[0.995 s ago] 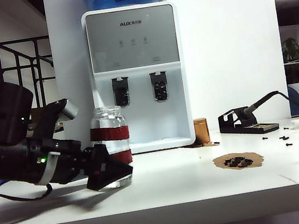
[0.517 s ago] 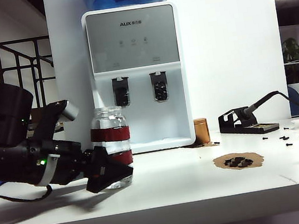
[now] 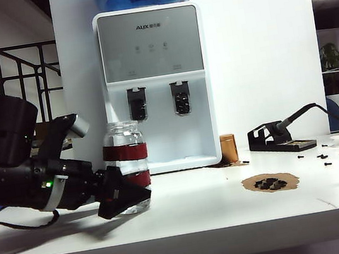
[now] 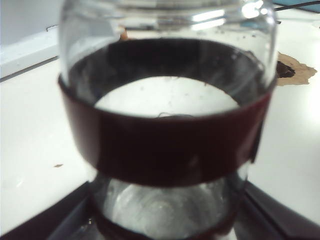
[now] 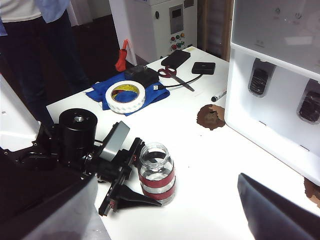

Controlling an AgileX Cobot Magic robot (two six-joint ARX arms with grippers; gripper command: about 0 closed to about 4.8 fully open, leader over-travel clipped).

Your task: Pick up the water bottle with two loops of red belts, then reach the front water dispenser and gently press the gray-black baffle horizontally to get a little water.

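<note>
The water bottle, clear glass with two dark red bands, stands upright on the white table, left of and in front of the water dispenser. My left gripper lies low and level, with its black fingers against both sides of the bottle's lower band; it is shut on the bottle. The left wrist view is filled by the bottle, fingers at its base. Two gray-black baffles hang under the grey panel. From above, my right gripper is open, looking down on the bottle.
A soldering-iron stand, a brown cylinder and a brown patch with dark bits lie to the right of the dispenser. Behind the left arm are a tape roll on blue cloth, scissors and a standing person.
</note>
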